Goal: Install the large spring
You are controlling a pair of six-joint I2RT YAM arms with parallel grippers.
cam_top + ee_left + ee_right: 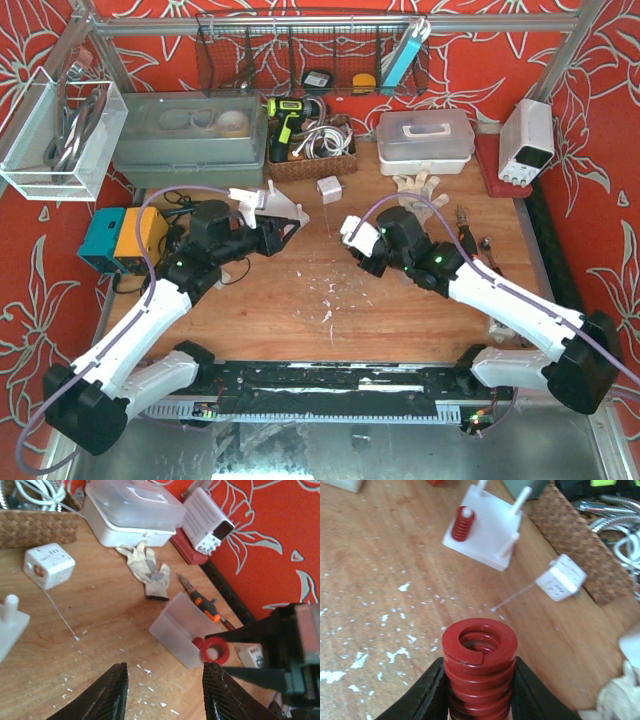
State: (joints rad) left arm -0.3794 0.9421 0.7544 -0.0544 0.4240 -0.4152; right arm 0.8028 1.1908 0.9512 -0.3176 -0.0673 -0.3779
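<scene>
The large spring (479,667), a thick red coil, stands upright between the black fingers of my right gripper (479,662), which is shut on it. From the left wrist view the same spring (215,650) shows end-on at the right gripper's tip. The white fixture (485,527) with upright pegs lies on the table beyond, a smaller red spring (462,524) seated on one peg. In the top view the fixture (272,205) is beside my left gripper (288,232). The left gripper (165,690) has its jaws apart with only bare table between them.
A white cube adapter (563,577) lies next to a wicker basket (575,540) behind the fixture. A work glove (147,570), an orange-handled tool (202,602) and a white lidded box (132,512) are on the right. A translucent white block (180,630) sits by the right gripper.
</scene>
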